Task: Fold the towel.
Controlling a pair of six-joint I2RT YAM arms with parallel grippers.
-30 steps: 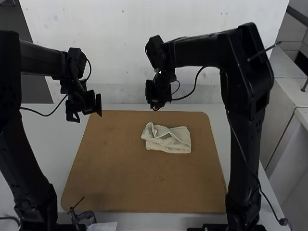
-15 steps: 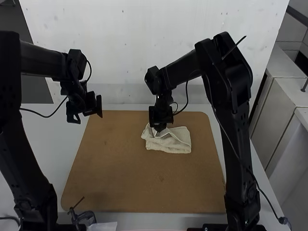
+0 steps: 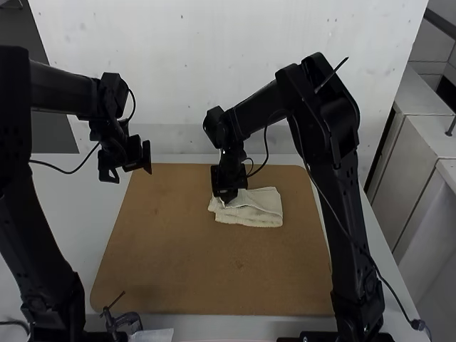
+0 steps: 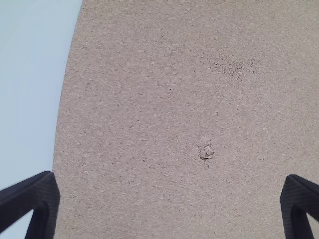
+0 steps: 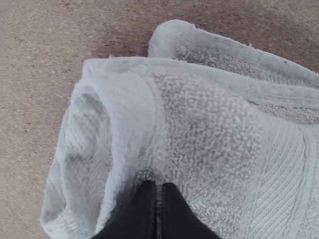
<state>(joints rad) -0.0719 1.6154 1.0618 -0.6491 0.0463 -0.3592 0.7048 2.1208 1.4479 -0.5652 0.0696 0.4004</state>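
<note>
The towel [image 3: 262,208] lies folded and a bit bunched on the brown board [image 3: 178,263]. We see the right gripper [image 3: 227,199] on it, squeezed closed; we can't tell if it pinches cloth. The left gripper [image 3: 129,165] is wide apart, near the board's edge.

I see the towel [image 3: 260,210] as off-white terry cloth, lying on the brown board [image 3: 178,263], toward its far side and right of its middle. I can tell it is folded over on itself into a small, low bundle with more than one layer, though I can't count them. Close up in the right wrist view, I make out a rounded, rumpled fold, a looped pile, a flatter ribbed band, and the hemmed edge of another layer poking out past the top one.
</note>
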